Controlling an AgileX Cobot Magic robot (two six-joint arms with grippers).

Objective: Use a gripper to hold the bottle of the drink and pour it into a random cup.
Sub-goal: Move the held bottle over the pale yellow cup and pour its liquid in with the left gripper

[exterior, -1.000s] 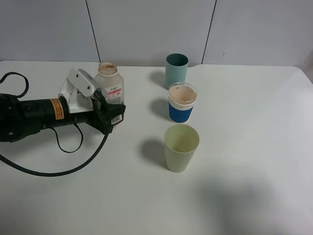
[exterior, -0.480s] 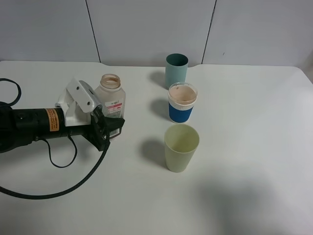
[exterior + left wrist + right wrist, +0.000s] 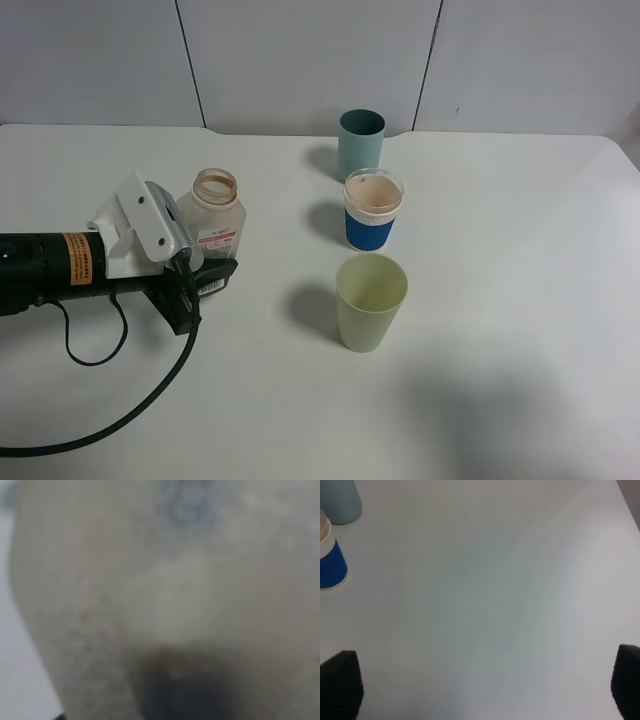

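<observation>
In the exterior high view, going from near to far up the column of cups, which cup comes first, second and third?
pale green cup → blue-and-white paper cup → teal cup

The rear cup (image 3: 360,143) is standing behind the middle cup (image 3: 373,210), the front cup (image 3: 371,301) before it — the bottle (image 3: 214,214) well left.
</observation>
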